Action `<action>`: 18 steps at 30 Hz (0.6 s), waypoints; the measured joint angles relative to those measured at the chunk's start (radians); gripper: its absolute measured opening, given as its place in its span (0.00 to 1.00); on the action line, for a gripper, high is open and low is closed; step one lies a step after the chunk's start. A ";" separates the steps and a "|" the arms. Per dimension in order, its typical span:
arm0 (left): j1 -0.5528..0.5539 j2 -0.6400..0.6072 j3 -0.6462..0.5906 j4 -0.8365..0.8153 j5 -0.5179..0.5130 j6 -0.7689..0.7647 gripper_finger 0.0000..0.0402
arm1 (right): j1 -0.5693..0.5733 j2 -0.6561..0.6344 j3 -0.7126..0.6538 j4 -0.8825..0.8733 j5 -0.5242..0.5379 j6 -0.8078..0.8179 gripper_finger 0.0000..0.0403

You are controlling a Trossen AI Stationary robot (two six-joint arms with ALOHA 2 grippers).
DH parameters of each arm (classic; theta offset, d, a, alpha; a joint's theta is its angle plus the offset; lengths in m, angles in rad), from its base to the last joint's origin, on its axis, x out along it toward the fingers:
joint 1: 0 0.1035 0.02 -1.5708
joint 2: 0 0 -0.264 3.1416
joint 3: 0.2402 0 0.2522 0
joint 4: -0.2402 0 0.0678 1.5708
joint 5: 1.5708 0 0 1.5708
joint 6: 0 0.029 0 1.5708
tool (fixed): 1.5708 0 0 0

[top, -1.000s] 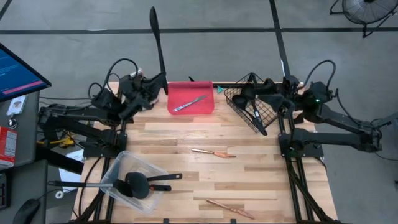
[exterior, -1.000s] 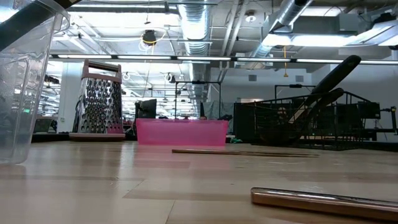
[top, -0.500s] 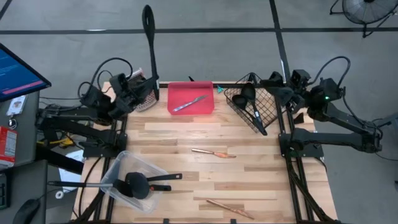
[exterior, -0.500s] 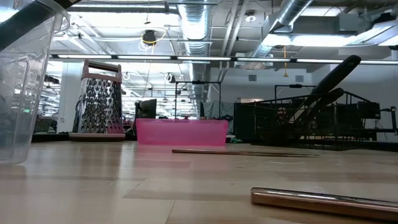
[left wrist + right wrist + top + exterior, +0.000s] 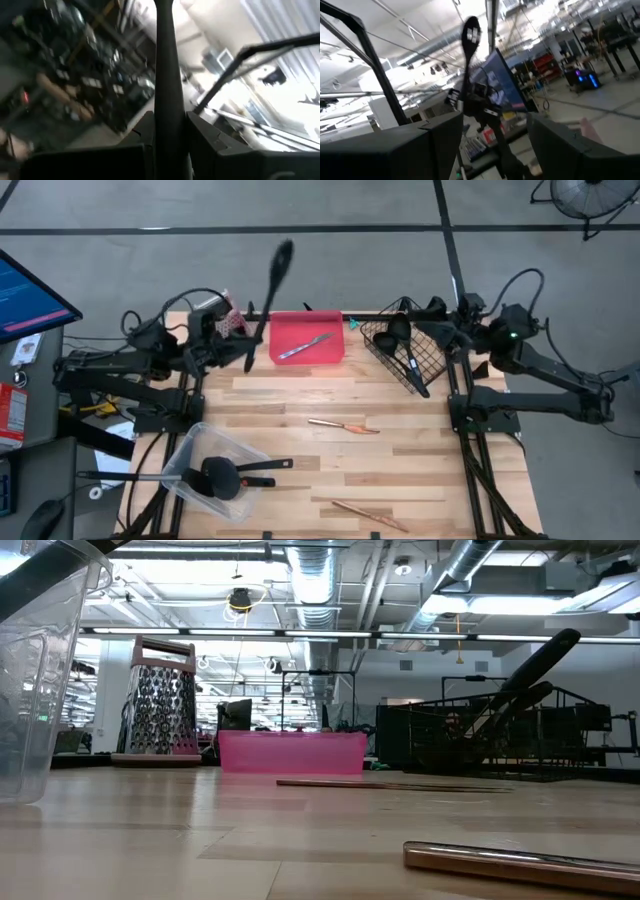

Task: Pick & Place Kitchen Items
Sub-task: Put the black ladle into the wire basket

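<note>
Black spatula (image 5: pixel 265 305) — long, light, stiff plastic, held aloft at far-left table corner, left gripper (image 5: pixel 169 131) clenched on its handle nr one end, prob. tip-heavy, grip low on handle; right gripper (image 5: pixel 492 127) parted, empty, by wire basket (image 5: pixel 400 352).

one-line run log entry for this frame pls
left claw: shut on black slotted utensil, raised at table's far-left corner | right claw: open, empty, beside wire basket | pink tray: one silver piece

No text, label, brand or number can be read anywhere; the blue monitor screen (image 5: pixel 30 298) left of the desk (image 5: pixel 400 470) shows only illegible lines.
</note>
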 joint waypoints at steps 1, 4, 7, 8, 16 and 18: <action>0.000 0.000 0.000 -0.019 0.021 -0.021 0.13 | 0.000 0.001 -0.001 -0.015 0.000 0.000 0.55; 0.000 0.001 0.000 -0.065 0.072 -0.064 0.13 | 0.000 0.002 0.000 -0.035 0.000 0.000 0.55; 0.000 0.002 0.000 -0.113 0.107 -0.072 0.13 | 0.000 0.004 0.000 -0.063 0.000 0.001 0.55; 0.000 0.002 0.000 -0.139 0.114 -0.076 0.13 | 0.000 0.004 0.000 -0.069 0.000 0.001 0.55; -0.008 0.010 0.000 -0.362 0.173 -0.218 0.13 | 0.002 0.003 0.000 -0.109 -0.001 0.000 0.55; -0.008 0.016 0.000 -0.394 0.171 -0.269 0.13 | 0.002 0.003 0.000 -0.109 -0.006 0.000 0.55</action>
